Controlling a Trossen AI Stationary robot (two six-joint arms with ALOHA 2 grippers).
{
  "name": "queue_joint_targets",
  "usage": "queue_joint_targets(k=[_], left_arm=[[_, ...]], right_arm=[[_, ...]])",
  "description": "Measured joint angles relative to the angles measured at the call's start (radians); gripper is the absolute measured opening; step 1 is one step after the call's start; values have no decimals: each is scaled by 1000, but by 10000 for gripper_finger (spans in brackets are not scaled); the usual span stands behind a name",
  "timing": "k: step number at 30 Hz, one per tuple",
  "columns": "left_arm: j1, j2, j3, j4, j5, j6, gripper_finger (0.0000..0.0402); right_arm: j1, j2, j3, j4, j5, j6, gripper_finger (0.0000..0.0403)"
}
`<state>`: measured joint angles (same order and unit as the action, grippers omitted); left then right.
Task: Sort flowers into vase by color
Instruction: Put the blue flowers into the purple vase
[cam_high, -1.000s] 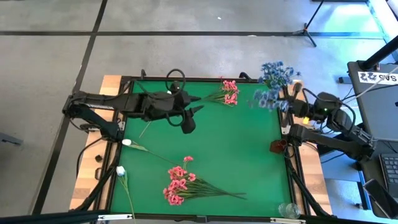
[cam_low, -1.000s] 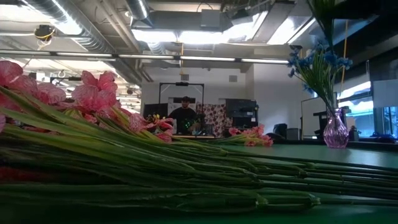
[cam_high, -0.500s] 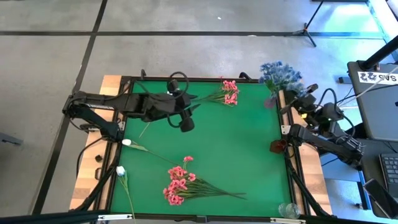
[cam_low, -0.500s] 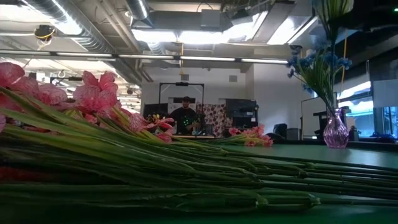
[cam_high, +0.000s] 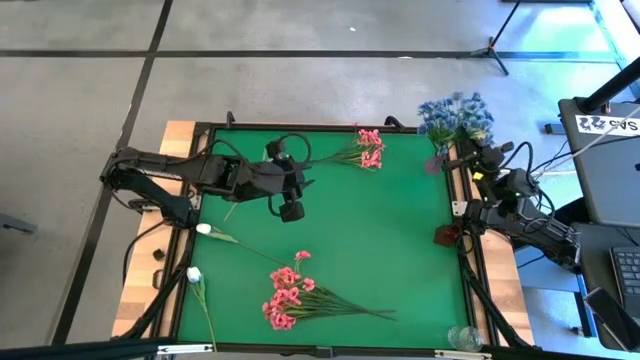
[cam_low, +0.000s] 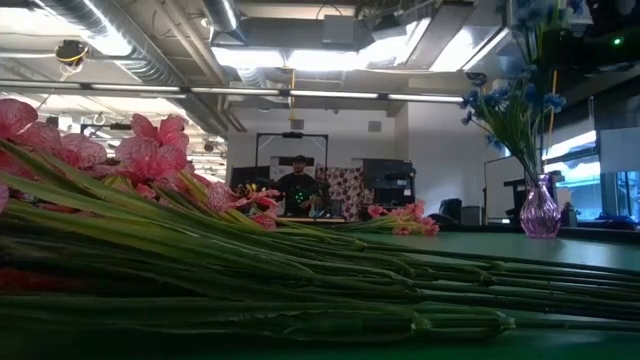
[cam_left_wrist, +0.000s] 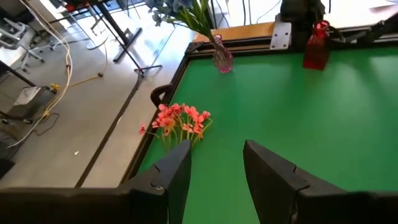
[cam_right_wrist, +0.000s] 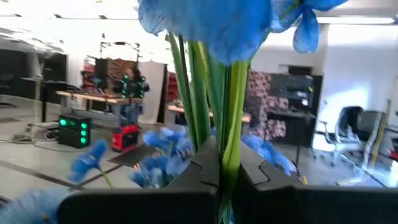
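Observation:
My right gripper (cam_high: 470, 152) (cam_right_wrist: 219, 168) is shut on a blue spray (cam_high: 455, 113), raised above the table's far right corner, just right of the purple vase (cam_high: 434, 165) (cam_low: 540, 210). That vase holds other blue sprays (cam_low: 512, 100). My left gripper (cam_high: 298, 197) (cam_left_wrist: 214, 168) hovers open over the far middle of the green mat, its fingers pointing toward a small pink spray (cam_high: 369, 148) (cam_left_wrist: 180, 118) lying on the mat. A larger pink bunch (cam_high: 290, 296) lies near the near edge. Two white buds (cam_high: 203, 228) (cam_high: 194, 274) lie at the left edge. My right gripper pinches the blue spray's green stems (cam_right_wrist: 219, 124) between its two fingers, below the blossoms. The stems stand upright across the fingertips, and the blue blossoms (cam_right_wrist: 211, 25) are above the fingers. The spray is lifted clear of the table and the vase.
A red vase (cam_high: 445, 235) (cam_left_wrist: 316, 53) stands at the mat's right edge, and a clear glass (cam_high: 462, 337) stands at the near right corner. The mat's middle (cam_high: 380, 230) is bare green. A person sits at a desk far behind the table.
My right gripper has carried the blue spray from over the mat's far right part toward the table's right and far edge, past the vase, with the blossoms swinging outward. My left gripper has drawn back a little toward the table's left.

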<state>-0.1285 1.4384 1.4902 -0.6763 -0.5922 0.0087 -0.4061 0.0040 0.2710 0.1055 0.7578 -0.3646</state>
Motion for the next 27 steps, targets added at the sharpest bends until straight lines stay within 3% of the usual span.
queue_joint_targets(k=[5,13,19,27], left_arm=[[1,0,0,-4,0,0,143],[-24,0,0,-2,24,-6,133],[-32,-22,0,-3,8,-6,116],[-32,-22,0,-1,16,-31,121]], right_arm=[[0,0,-48,46,63,31,7],[0,0,-184,314,119,0,7],[0,0,-184,303,201,-22,15],[0,0,-184,140,272,211,45]])
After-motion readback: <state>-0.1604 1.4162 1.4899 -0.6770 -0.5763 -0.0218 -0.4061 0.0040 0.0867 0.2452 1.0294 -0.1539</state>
